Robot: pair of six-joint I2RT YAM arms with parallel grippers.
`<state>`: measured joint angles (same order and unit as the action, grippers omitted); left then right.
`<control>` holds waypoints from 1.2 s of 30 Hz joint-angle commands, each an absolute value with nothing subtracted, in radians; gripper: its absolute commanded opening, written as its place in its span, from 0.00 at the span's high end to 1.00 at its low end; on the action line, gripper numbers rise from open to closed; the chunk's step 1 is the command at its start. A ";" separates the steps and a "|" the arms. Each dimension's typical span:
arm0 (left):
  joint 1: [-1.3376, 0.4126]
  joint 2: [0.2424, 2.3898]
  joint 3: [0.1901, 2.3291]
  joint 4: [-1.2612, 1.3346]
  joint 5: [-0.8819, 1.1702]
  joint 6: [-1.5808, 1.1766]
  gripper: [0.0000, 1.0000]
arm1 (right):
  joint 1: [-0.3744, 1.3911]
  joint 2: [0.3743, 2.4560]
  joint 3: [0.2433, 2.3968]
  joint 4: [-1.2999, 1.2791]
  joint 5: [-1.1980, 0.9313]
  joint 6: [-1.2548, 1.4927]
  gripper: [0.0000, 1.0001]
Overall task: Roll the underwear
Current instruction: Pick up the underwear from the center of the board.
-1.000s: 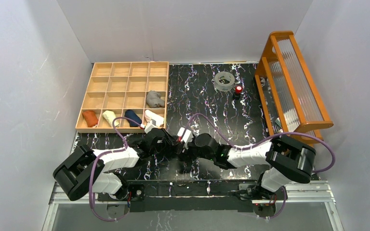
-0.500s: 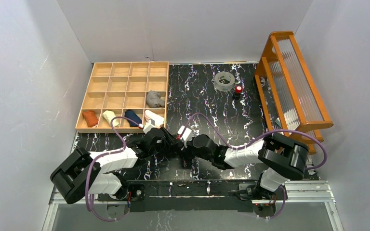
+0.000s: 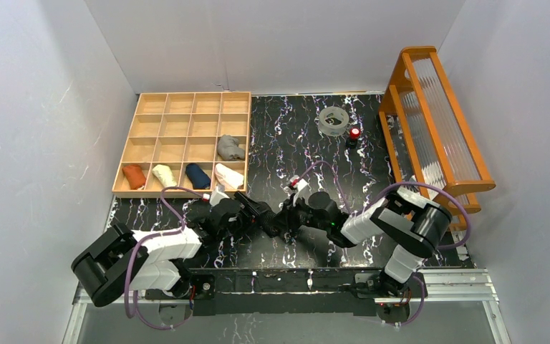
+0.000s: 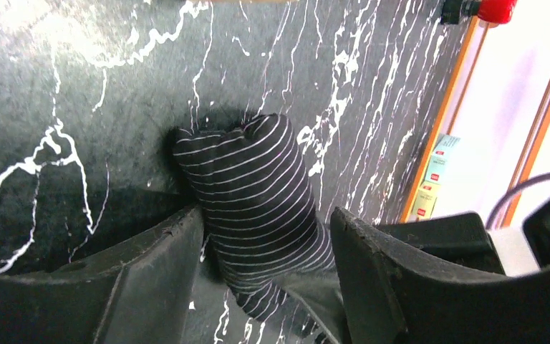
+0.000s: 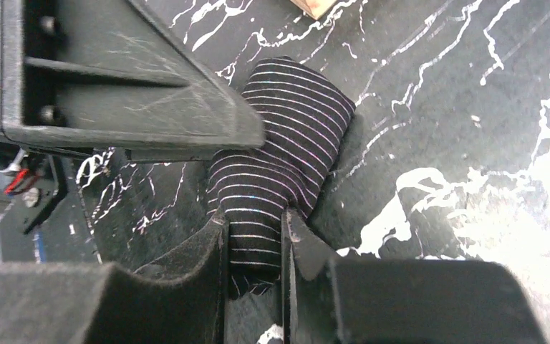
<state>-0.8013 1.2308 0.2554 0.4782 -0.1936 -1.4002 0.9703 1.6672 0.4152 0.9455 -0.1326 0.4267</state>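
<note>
The striped underwear (image 4: 254,193) lies as a short, plump roll on the black marbled table (image 3: 293,154), at the lower centre of the top view, between the two arms. In the right wrist view the right gripper (image 5: 254,222) has its fingers pressed together on the near end of the roll, pinching the cloth. The left gripper (image 4: 265,218) straddles the roll with its fingers spread wide. One finger lies against the roll's side, and the other stands just off it.

Just up and left of the grippers runs the near edge of the wooden tray (image 3: 183,192). The beige-grey underwear (image 3: 230,148) sits in the right-hand compartment of the tray's third row. Small rolled garments fill the row below it.

Bare marble stretches above the grippers as far as the tape ring (image 3: 334,120) and the red-topped object (image 3: 354,134). The orange rack (image 3: 437,122) walls off the right side. The table's near edge lies just below the arms.
</note>
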 commanded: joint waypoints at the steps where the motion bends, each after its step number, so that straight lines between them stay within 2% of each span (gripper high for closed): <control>1: -0.824 1.215 0.214 0.356 -0.198 -1.424 0.35 | 0.920 1.730 0.326 0.866 -0.257 0.525 0.89; 10: -0.903 1.279 0.237 0.355 -0.223 -1.495 0.30 | 0.918 1.737 0.314 0.882 -0.250 0.530 0.89; 21: -0.905 1.464 0.235 0.479 -0.238 -1.497 0.30 | 0.931 1.714 0.254 1.001 -0.349 0.433 0.85; 30: -0.910 1.544 0.321 0.316 -0.230 -1.358 0.40 | 1.016 1.665 0.260 0.930 -0.189 0.320 0.84; 36: -0.914 1.586 0.370 0.240 -0.216 -1.260 0.51 | 1.044 1.654 0.259 0.935 -0.144 0.286 0.83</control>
<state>-0.8989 1.4673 0.3950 0.5373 -0.2073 -1.3838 0.9749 1.6283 0.2813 1.1030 -0.0700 0.3344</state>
